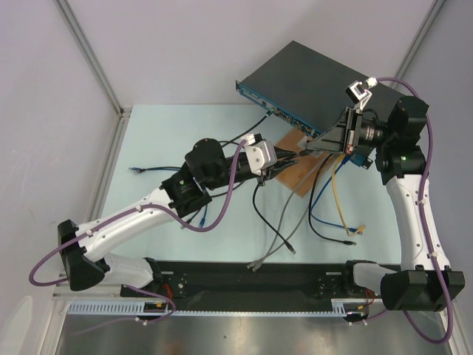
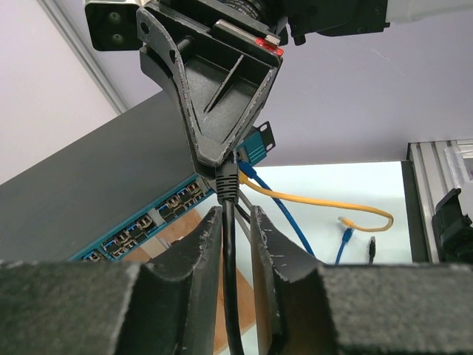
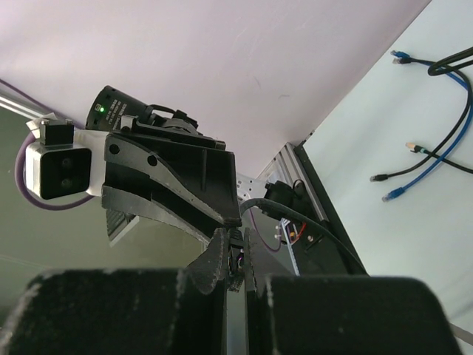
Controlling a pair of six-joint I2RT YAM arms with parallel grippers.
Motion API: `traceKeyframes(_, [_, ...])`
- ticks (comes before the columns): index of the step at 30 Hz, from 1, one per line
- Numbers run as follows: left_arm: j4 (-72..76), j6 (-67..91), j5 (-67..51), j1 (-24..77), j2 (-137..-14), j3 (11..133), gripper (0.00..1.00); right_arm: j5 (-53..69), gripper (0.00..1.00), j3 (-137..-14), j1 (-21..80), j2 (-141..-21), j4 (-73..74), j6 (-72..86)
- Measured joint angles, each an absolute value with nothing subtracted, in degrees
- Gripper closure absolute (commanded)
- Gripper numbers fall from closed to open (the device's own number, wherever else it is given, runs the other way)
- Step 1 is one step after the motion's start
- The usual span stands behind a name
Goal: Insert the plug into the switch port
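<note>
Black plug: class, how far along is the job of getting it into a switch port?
Done: the right gripper is shut on the black plug, held in the air in front of the switch. In hand: the left gripper straddles the black cable just below the plug, jaws apart. Left: the plug sits outside the ports; it probably needs aligning, then pushing in.

Right pincer (image 3: 233, 238) tight around plug (image 3: 236, 260)

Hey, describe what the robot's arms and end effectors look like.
Both arms, left arm and right arm, have white shells, black joints and a looping purple cable. The left end effector and right end effector are black, with tapered, scuffed fingers.
</note>
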State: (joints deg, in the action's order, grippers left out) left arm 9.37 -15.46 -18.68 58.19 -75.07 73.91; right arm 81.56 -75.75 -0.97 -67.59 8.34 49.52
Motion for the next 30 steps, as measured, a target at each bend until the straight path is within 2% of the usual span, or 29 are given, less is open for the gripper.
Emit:
traceKeyframes(9, [10.2,-15.4,-18.7,58.19,-75.5,73.91,0.76,81.65,1.0,-75.75,-0.86,-67.59,7.81,49.54])
traceKeyframes(12, [10.26,-15.03,-18.68,58.19,-75.79,73.91,0.85,81.91,1.0,-75.75,-0.82,-67.59,7.79,49.54])
traceKeyframes(14, [10.33,-14.98,-18.55,58.15,-75.9,73.91,0.97,82.17,1.0,-75.75,-0.8,-67.59,7.79,49.52])
traceKeyframes(17, [10.33,-14.52,-18.46,58.15,-75.92,73.91,1.0,82.17,1.0,-75.55,-0.82,-67.59,7.53,49.52])
traceKeyframes(18, [10.31,-14.37,-18.44,58.15,-75.96,73.91,1.0,82.15,0.96,-75.48,-0.82,-67.59,7.53,49.47])
traceKeyframes(20, [10.15,-13.89,-18.22,58.15,-76.03,73.93,1.0,81.84,0.66,-75.44,-0.84,-67.59,7.97,49.21])
traceKeyframes(21, [9.89,-13.58,-18.02,58.26,-76.12,74.02,1.0,81.54,0.44,-75.46,-0.84,-67.59,8.54,48.99])
traceKeyframes(23, [8.29,-13.39,-16.38,59.11,-76.77,74.94,0.99,80.44,0.26,-75.7,-1.39,-67.61,10.46,46.94])
traceKeyframes(24, [7.03,-13.39,-14.9,60.14,-77.43,75.9,1.0,79.5,0.12,-76.34,-1.91,-67.64,12.49,45.43])
traceKeyframes(30, [-2.11,-11.75,-2.26,67.7,-84.2,84.34,1.0,74.89,0.05,-81.93,-13.52,-68.34,20.12,39.53])
